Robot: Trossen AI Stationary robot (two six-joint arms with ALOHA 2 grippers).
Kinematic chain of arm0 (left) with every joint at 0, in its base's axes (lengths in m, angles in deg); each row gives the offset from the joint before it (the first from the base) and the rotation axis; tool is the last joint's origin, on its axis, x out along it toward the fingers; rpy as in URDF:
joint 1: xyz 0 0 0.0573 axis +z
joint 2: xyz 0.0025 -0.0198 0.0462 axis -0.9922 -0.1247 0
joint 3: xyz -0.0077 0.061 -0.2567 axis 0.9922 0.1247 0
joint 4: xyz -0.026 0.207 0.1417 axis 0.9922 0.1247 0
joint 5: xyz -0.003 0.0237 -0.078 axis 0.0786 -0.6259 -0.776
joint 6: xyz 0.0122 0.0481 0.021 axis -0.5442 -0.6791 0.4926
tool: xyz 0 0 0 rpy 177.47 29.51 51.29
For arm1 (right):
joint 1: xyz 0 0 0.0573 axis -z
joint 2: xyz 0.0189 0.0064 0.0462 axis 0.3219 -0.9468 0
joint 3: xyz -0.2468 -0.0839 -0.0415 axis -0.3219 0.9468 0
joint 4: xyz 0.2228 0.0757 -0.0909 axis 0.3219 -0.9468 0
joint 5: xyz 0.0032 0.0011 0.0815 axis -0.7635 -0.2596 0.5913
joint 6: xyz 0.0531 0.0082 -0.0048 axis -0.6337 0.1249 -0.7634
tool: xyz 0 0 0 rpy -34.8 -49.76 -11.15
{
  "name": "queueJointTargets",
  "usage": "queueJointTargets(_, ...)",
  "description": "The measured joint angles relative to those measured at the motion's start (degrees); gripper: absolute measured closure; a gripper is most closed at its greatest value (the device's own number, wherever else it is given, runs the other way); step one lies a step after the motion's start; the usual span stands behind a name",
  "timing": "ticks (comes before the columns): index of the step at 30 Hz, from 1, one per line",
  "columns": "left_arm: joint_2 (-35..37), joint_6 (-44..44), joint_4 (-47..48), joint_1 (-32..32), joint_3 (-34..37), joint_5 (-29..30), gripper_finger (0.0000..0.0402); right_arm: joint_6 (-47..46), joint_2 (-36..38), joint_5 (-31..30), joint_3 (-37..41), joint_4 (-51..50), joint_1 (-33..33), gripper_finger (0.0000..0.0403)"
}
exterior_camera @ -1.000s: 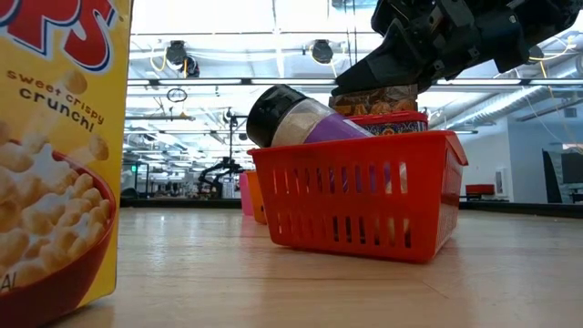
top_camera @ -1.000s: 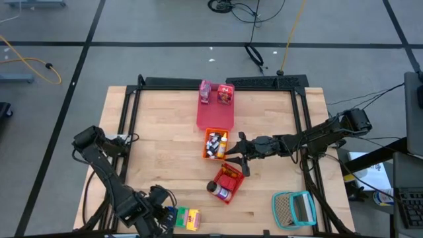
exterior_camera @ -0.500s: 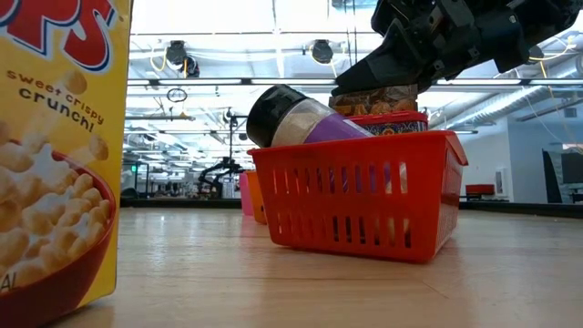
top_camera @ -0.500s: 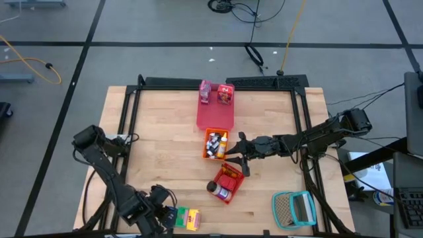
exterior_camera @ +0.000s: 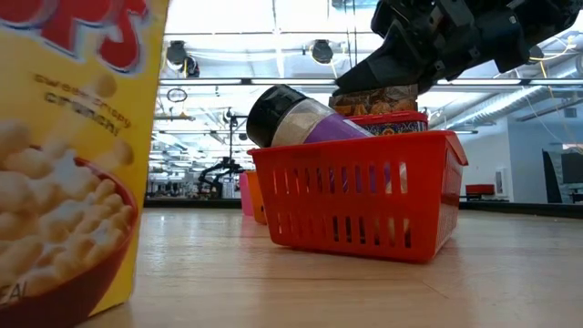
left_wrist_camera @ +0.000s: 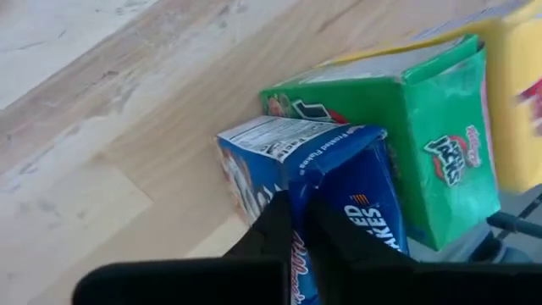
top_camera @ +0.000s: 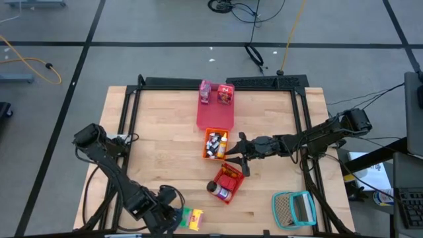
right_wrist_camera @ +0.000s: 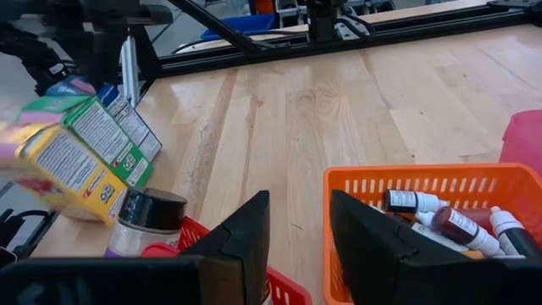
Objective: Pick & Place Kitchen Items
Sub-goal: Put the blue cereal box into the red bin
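Pinching the blue carton (left_wrist_camera: 318, 182) by its top flap, my left gripper (left_wrist_camera: 298, 222) has its fingers clamped nearly together on the thin cardboard. To do this well I should lift slowly and straight up, since a grip on a flap can slip or let the box swing, and the green carton (left_wrist_camera: 406, 152) stands touching it, with the yellow carton (top_camera: 192, 218) just past that. In the low view that yellow carton already leans, so I judge the row may drag along. My left arm reaches along the table's near-left side, elbow bent, wrist down at the near edge

My right gripper (top_camera: 236, 156) hovers mid-table between the orange basket (top_camera: 213, 131) of tiny bottles (right_wrist_camera: 440, 219) and the red basket (exterior_camera: 360, 196), which holds the dark-lidded jar (exterior_camera: 291, 114) and a small red container (exterior_camera: 387, 118). Its fingers (right_wrist_camera: 241, 233) stand parted, holding nothing. Two more cartons (top_camera: 215, 92) sit at the pink tray's (top_camera: 215, 118) far end
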Motion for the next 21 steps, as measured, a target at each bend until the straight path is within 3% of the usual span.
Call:
queueJointTargets(12, 6.6, -1.5, 5.4, 0.5, 0.2, 5.2, 0.0398, 0.0, 0.0, 0.0, 0.0, -0.5, 0.0, 0.0287)
queueJointTargets(21, 14.2, -10.3, 9.4, 6.3, 0.1, 8.9, 0.0399, 0.0, 0.0, 0.0, 0.0, -0.4, 0.0, 0.0287)
